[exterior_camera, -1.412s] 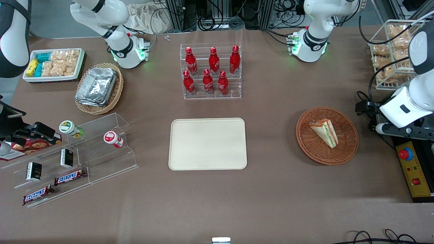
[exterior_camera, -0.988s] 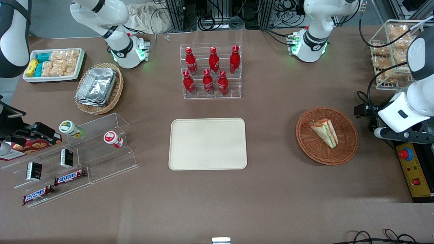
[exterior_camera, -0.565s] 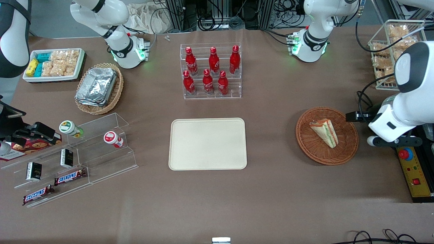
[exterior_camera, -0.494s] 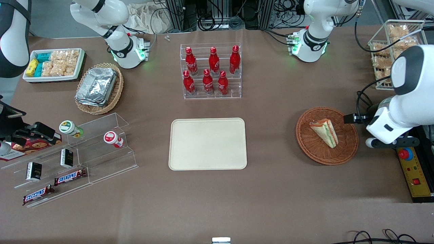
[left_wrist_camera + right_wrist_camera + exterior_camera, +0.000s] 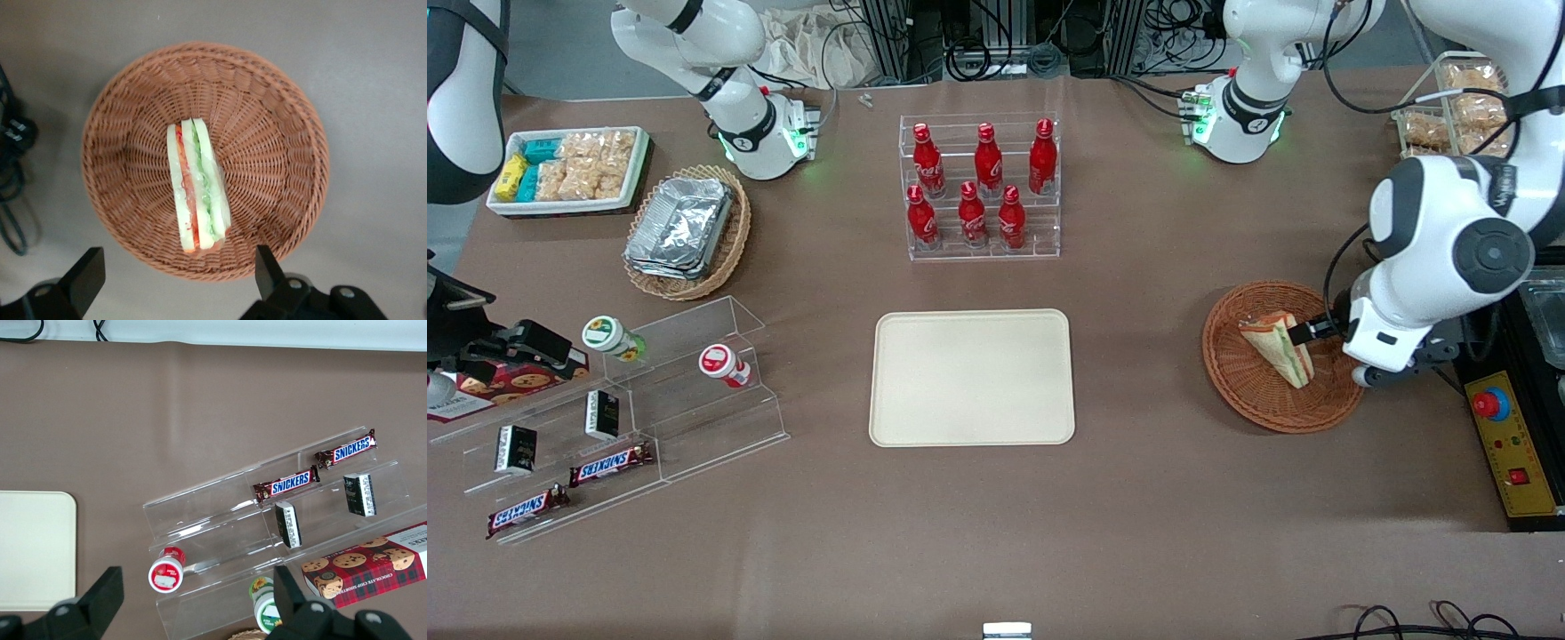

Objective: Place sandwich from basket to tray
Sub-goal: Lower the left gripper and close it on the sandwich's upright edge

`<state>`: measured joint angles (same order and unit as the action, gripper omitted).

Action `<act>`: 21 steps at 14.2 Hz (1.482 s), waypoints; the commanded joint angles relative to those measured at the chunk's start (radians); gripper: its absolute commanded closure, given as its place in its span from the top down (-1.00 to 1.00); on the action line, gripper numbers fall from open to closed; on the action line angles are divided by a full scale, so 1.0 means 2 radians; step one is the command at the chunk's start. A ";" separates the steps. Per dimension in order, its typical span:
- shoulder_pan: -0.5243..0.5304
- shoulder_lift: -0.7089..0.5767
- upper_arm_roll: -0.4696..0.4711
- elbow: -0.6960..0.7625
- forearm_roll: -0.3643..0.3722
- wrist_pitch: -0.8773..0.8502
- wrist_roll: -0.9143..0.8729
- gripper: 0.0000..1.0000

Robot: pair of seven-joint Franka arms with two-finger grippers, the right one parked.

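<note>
Progress: you are watching the approach only; nothing is being carried yet.
Sandwich (image 5: 1279, 347): lying in the basket (image 5: 1249, 400), well apart from the bare tray (image 5: 971, 376).
Gripper (image 5: 180, 280): hanging above the sandwich, fingers spread, grasping nothing.
Change: the arm is coming down toward the basket.

Even, bright light falls from overhead, and the brown desk (image 5: 1138, 498) shows only soft, short shadows. The front view is sharp edge to edge. Green lamps glow at the arm bases. Pale glare streaks the clear plastic shelves (image 5: 267, 520), and the foil containers (image 5: 680, 224) shine. In the left wrist view the basket (image 5: 280, 133) and sandwich (image 5: 197, 187) are crisp, while the gripper (image 5: 180, 283), hanging above the basket with jaws apart, looks dark and slightly soft.
</note>
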<state>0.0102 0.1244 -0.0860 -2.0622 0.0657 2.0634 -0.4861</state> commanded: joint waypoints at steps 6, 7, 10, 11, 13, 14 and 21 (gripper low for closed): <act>0.006 0.008 0.002 -0.093 -0.003 0.106 -0.112 1.00; 0.006 0.014 0.002 -0.093 -0.003 0.115 -0.114 1.00; 0.006 0.031 0.002 -0.094 -0.003 0.129 -0.117 1.00; 0.006 0.033 0.002 -0.094 -0.003 0.130 -0.117 1.00; 0.006 0.040 0.002 -0.095 -0.003 0.136 -0.118 1.00; 0.006 0.045 0.002 -0.095 -0.003 0.144 -0.119 1.00; 0.002 0.070 0.001 -0.093 -0.004 0.172 -0.181 0.20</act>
<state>0.0173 0.2598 -0.0815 -2.2350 0.0594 2.3690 -0.8025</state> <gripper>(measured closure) 0.203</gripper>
